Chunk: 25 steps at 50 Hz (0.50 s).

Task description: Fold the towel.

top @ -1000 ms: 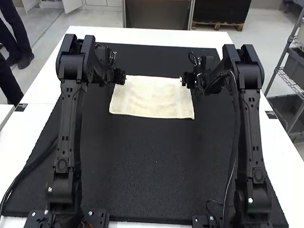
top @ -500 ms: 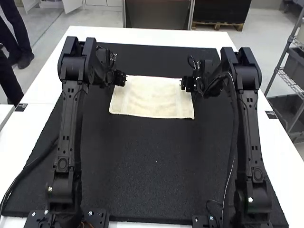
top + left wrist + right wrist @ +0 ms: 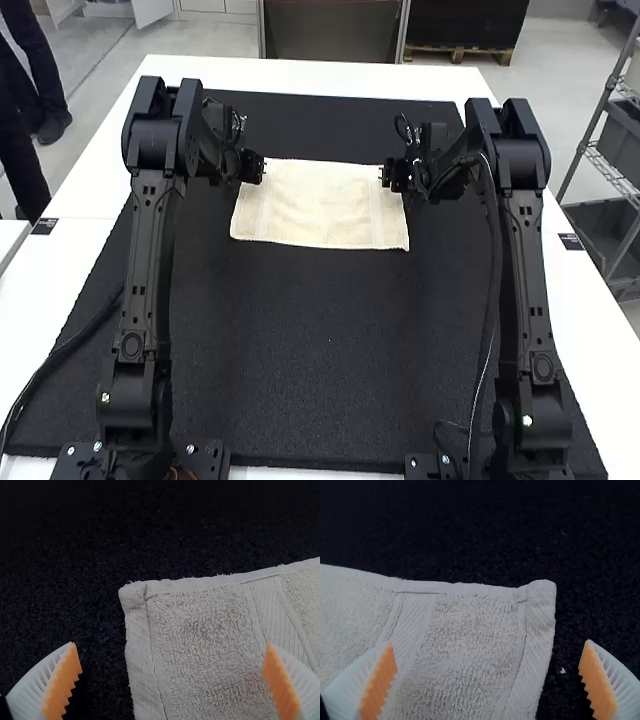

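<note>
Fingers spread on left gripper [image 3: 172, 644] and right gripper [image 3: 489, 642]; nothing grasped

Towel [image 3: 320, 208] flat, spread on black mat [image 3: 300, 330], a gripper by each far corner. Past second: both arms eased slightly, then nearly settled; towel unmoved. Reads as lining up to pinch the corners. No fold begun.

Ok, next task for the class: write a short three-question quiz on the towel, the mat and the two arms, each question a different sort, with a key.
1. True or false: the towel lies on the black mat.
2. The left arm has its fingers: a) shut on the towel; b) open; c) touching each other.
3. Fill the gap: the right arm's finger pads are ____ in colour.

Key: 1 true; 2 b; 3 orange.
</note>
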Available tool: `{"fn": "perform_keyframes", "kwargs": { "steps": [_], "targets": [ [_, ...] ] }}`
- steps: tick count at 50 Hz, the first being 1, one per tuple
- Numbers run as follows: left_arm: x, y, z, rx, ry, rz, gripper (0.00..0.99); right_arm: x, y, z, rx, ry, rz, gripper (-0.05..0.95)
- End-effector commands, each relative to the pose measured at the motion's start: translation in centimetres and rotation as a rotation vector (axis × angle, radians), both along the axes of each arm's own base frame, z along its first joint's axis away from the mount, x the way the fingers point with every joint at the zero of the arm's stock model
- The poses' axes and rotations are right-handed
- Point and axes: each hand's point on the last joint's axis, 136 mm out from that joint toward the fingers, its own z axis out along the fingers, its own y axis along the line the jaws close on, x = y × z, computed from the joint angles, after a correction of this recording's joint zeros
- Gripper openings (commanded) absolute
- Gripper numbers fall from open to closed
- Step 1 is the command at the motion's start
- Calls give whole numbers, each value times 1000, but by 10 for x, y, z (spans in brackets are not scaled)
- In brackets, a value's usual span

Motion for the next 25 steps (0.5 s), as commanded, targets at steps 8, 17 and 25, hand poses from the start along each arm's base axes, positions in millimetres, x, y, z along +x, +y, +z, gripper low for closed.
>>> {"fn": "perform_keyframes", "kwargs": {
  "steps": [8,17,25],
  "targets": [
    [6,-1,-2,3,-8,-3,716,3,7,2,11,1,22,644],
    [5,-3,-3,4,-2,-7,654,2,12,4,32,7,37,592],
    [4,-3,-3,7,-1,-8,593,2,11,4,35,15,35,507]
  ]
}}
